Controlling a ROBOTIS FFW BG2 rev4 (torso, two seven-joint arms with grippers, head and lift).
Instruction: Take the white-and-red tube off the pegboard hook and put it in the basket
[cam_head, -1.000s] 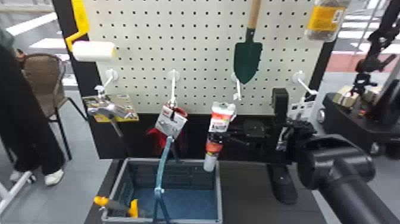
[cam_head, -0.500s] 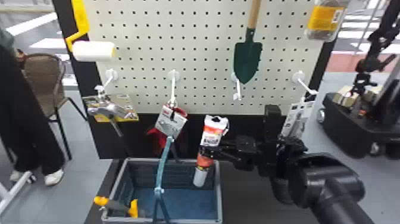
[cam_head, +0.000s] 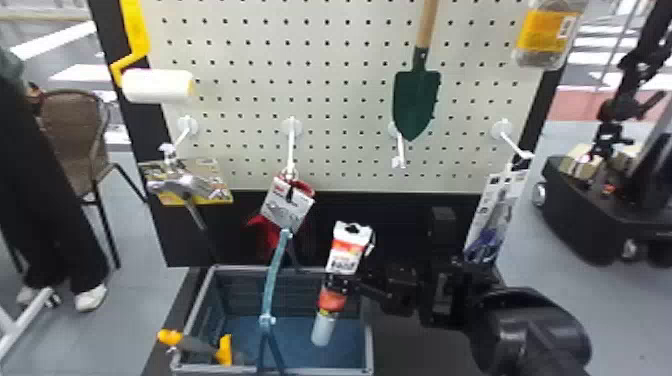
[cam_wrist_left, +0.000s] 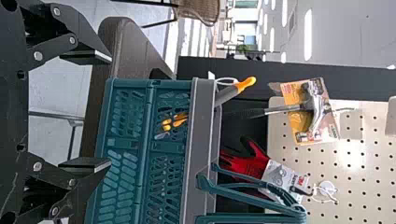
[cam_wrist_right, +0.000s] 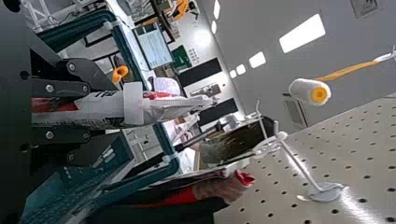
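The right gripper (cam_head: 339, 283) pinches the white-and-red tube (cam_head: 332, 301) around its middle, hiding a band of it. Below the gripper, the tube's lower end shows against the inside of the basket (cam_head: 369, 347), at a height hard to make out. The left gripper (cam_wrist_left: 110, 111) has its fingers spread, the basket ahead cut off by its wrist view's edge.
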